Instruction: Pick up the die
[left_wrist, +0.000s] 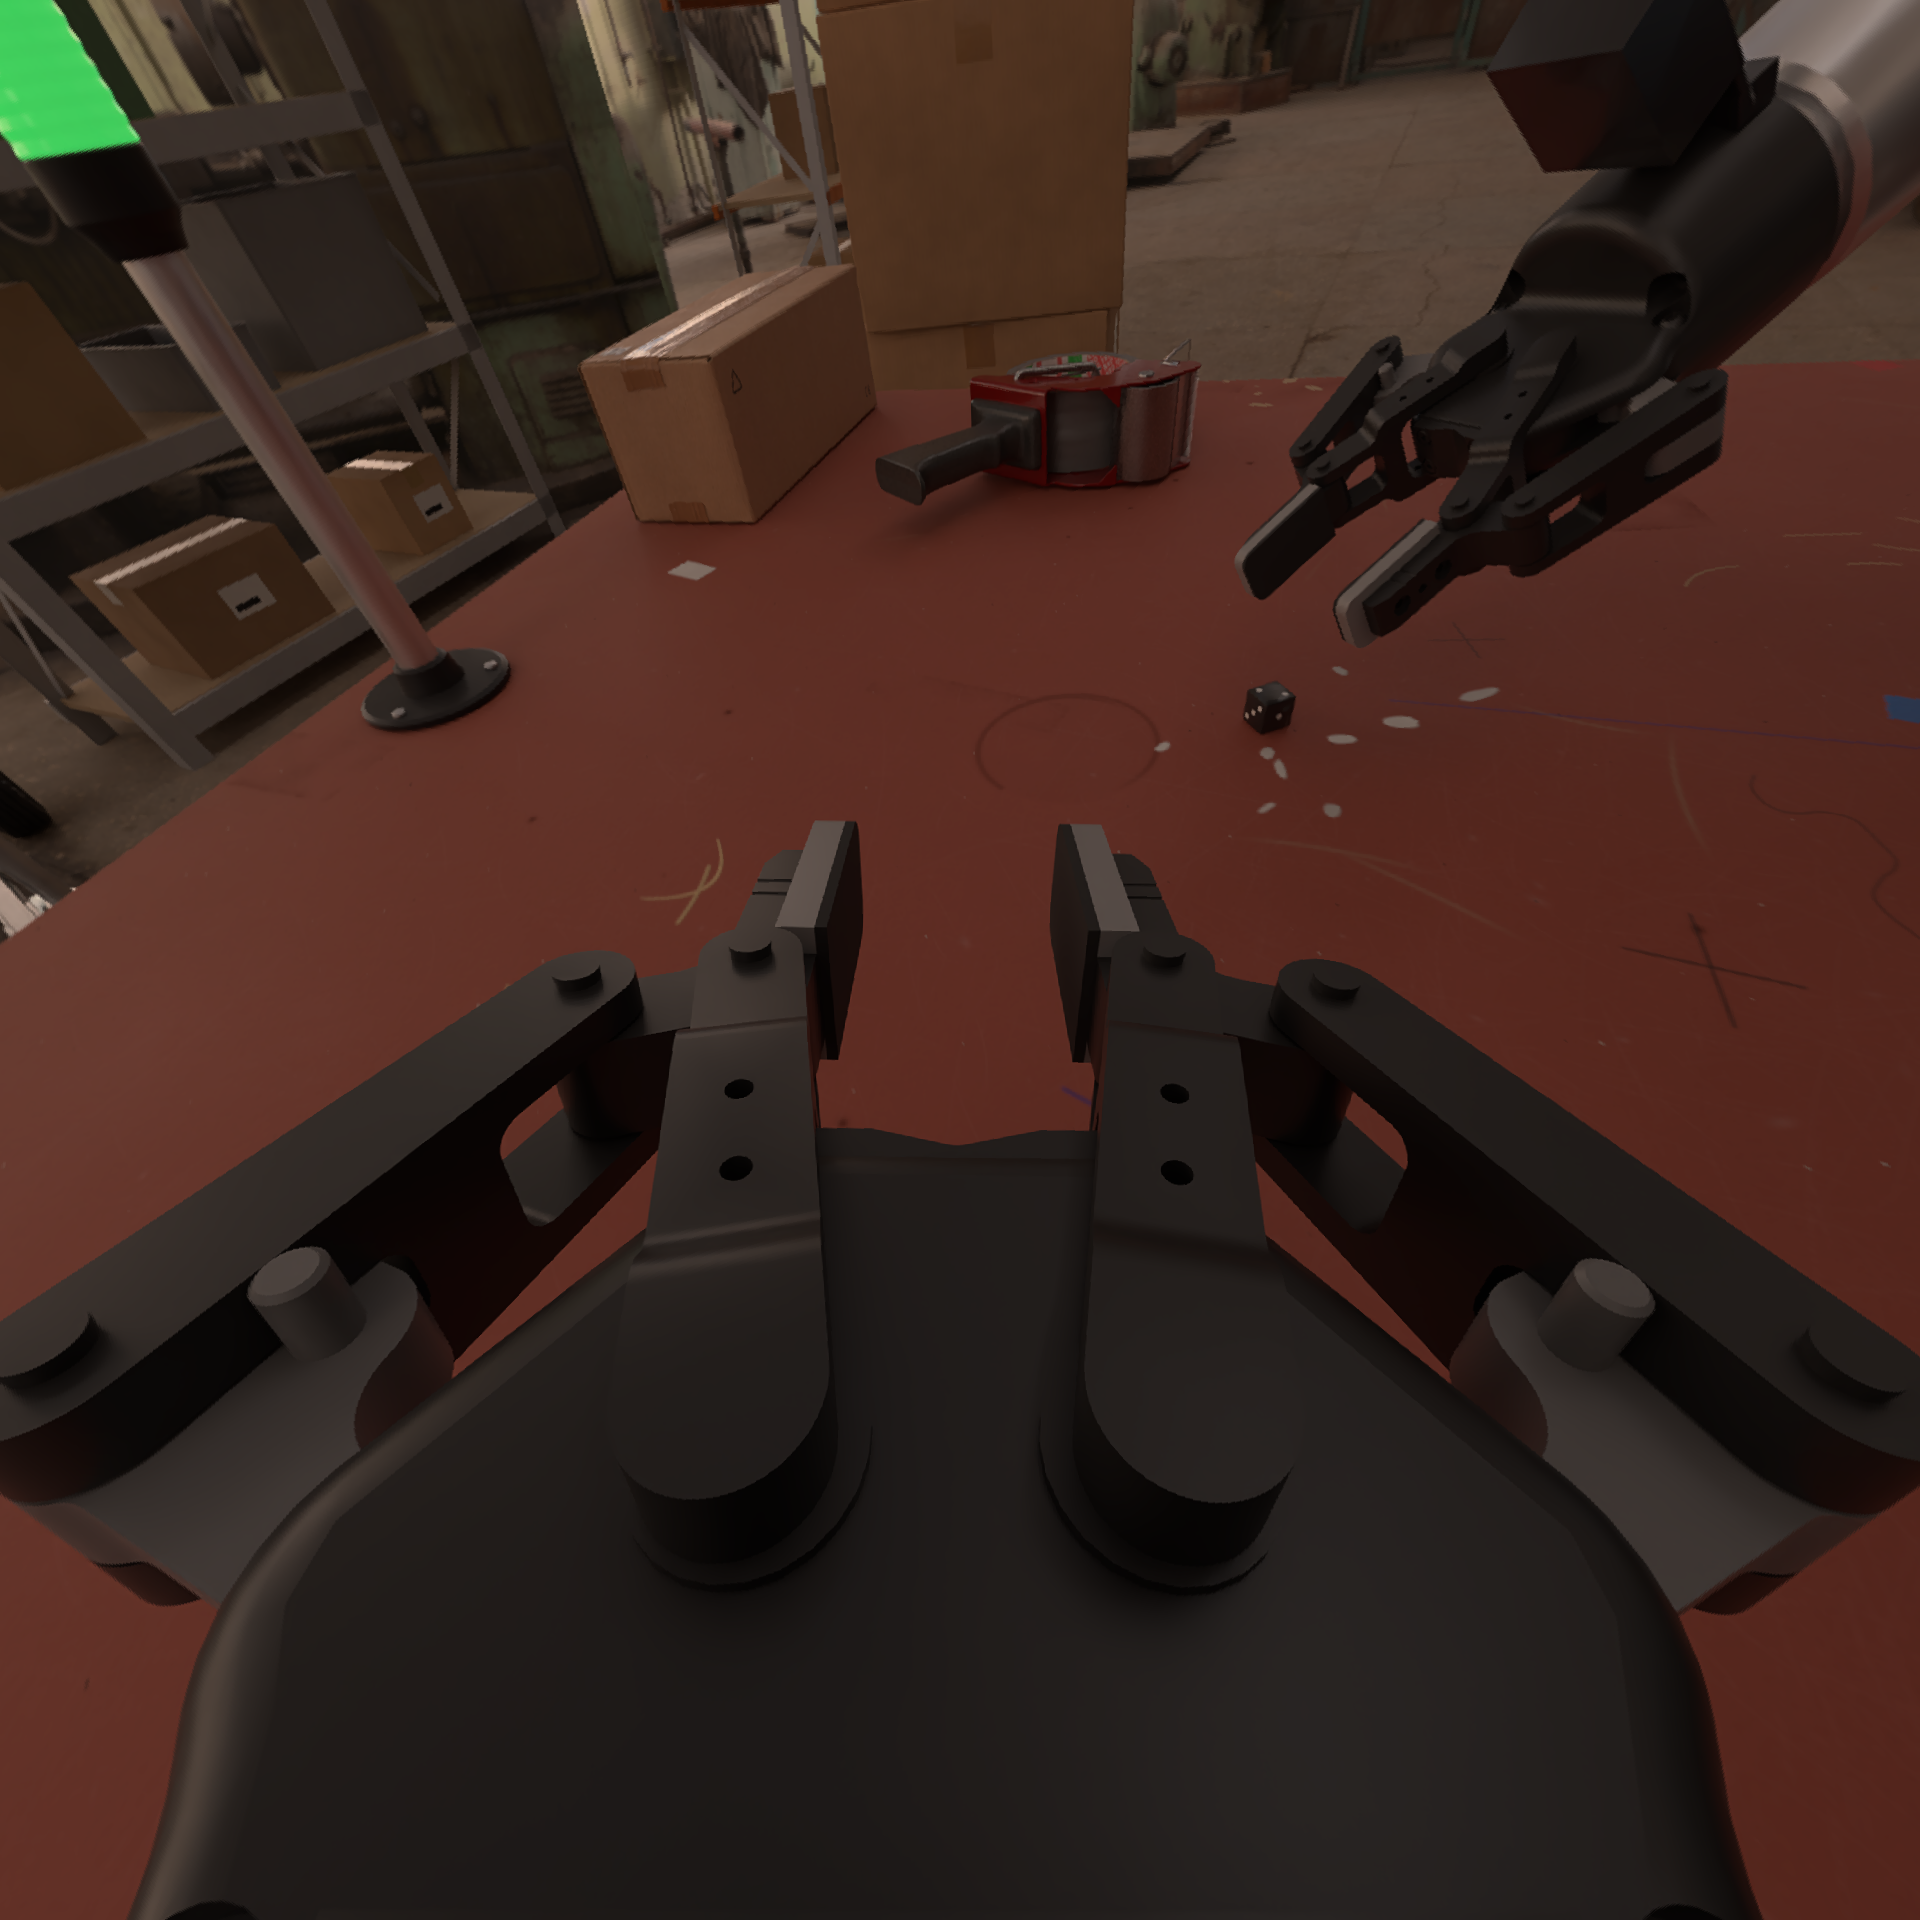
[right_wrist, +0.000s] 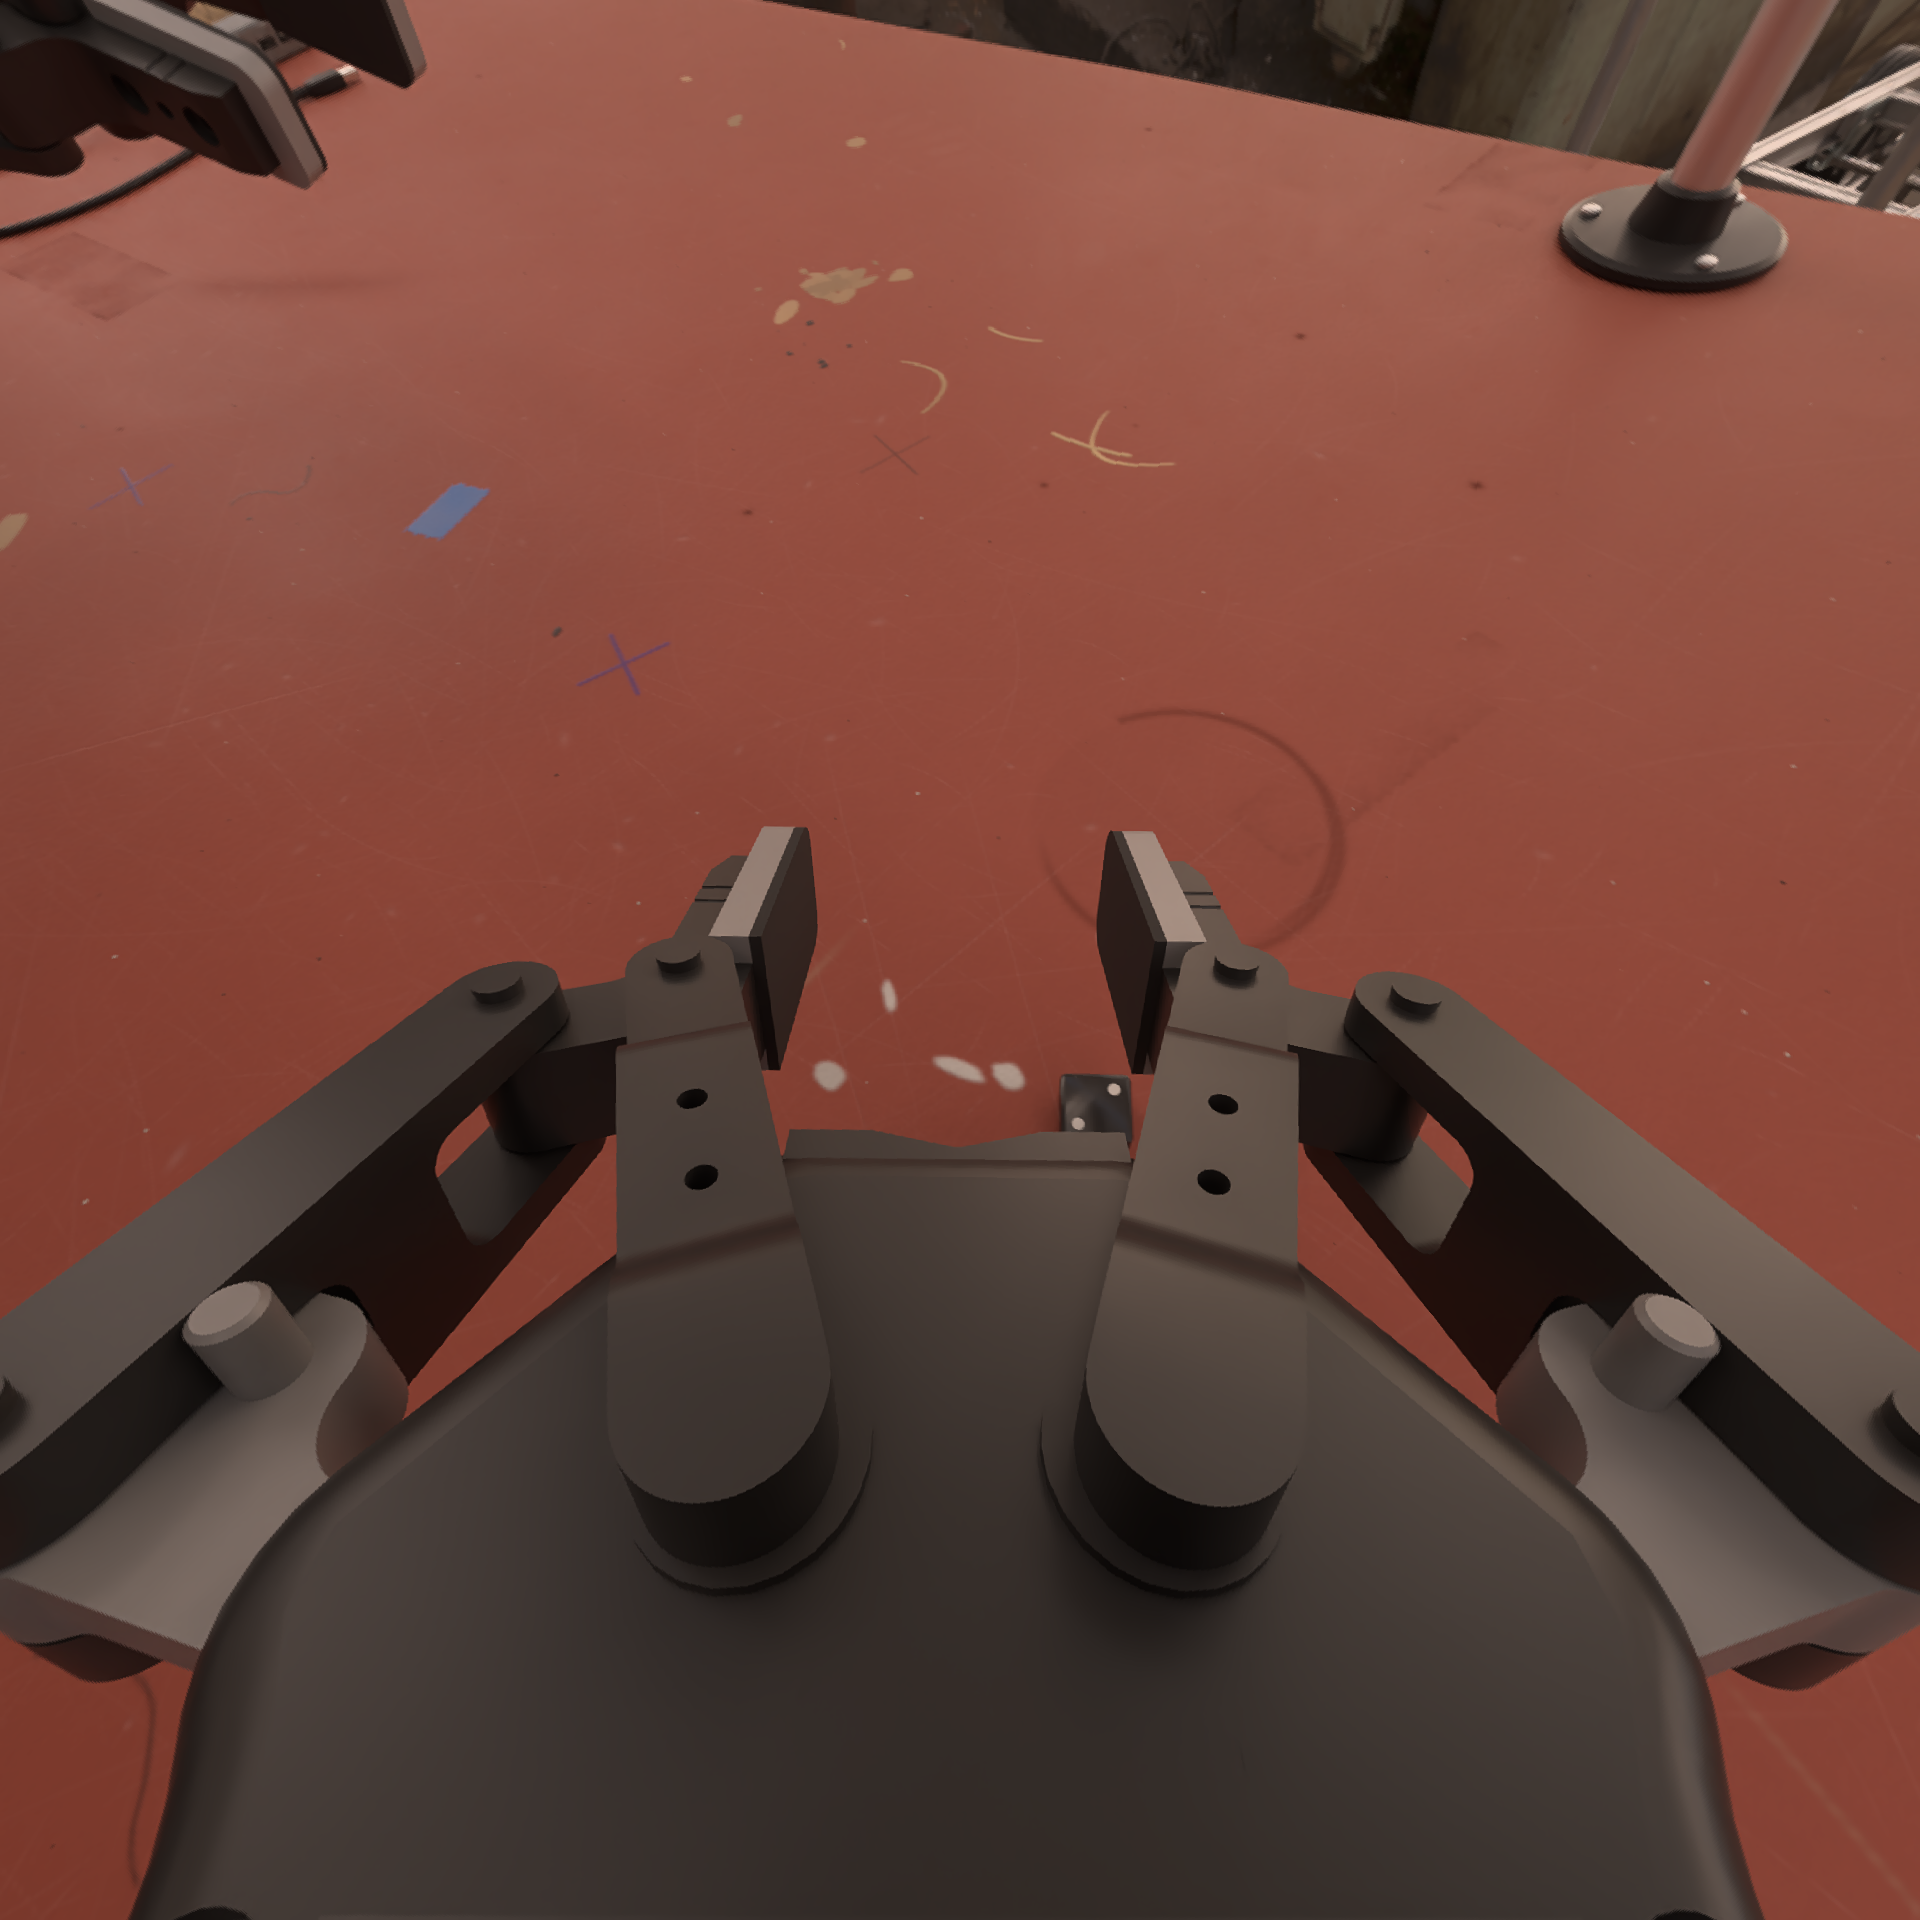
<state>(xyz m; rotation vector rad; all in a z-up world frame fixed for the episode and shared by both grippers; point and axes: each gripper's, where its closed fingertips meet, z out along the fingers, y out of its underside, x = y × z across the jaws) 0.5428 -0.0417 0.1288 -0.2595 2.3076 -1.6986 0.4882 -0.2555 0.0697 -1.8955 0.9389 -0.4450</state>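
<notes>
The die (left_wrist: 1269, 708) sits loose on your red bench (left_wrist: 831, 727) among pale specks, black with white pips, just below the right gripper (left_wrist: 1311, 580), whose jaws hang apart above it without touching. Your left gripper (left_wrist: 956, 914) hovers well apart from it, jaws also apart and empty; a tape dispenser (left_wrist: 1060, 431) and cardboard box (left_wrist: 727, 390) lie beyond.
</notes>
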